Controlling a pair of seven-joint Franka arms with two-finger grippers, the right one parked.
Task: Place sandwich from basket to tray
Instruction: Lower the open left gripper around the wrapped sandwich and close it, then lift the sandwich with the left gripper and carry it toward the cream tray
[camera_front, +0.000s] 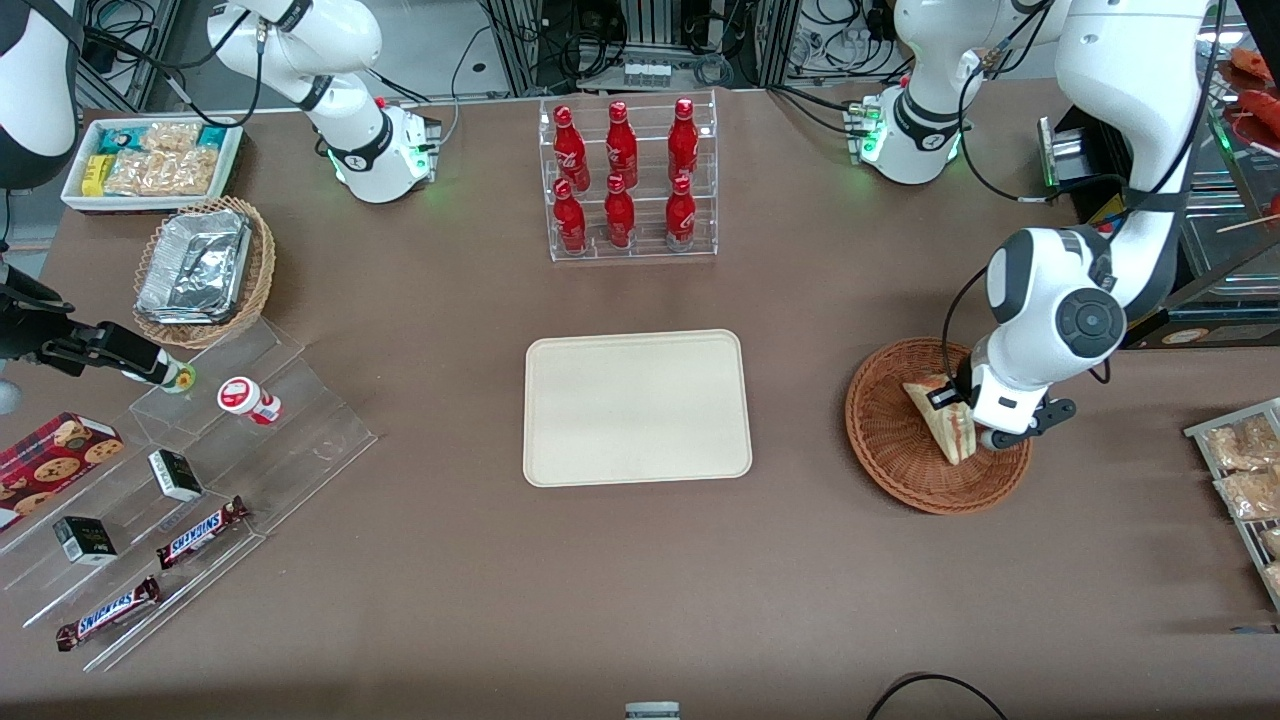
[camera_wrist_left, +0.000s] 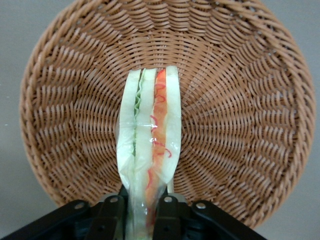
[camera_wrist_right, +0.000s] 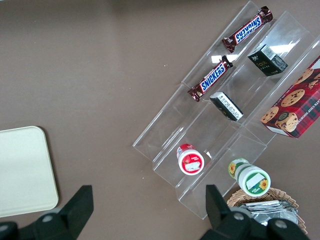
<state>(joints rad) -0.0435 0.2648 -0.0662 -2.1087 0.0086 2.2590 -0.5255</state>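
Note:
The sandwich is a plastic-wrapped white wedge with green, red and orange filling, standing on edge in the reddish-brown wicker basket. In the left wrist view the sandwich runs up from between the black fingers, which press on its narrow end over the basket. My gripper is over the basket, shut on the sandwich. The cream tray lies flat mid-table with nothing on it, toward the parked arm's end from the basket.
A clear rack of red bottles stands farther from the front camera than the tray. Snack packets on a wire rack lie at the working arm's end. Acrylic steps with candy bars, a foil-tray basket and a white snack bin sit toward the parked arm's end.

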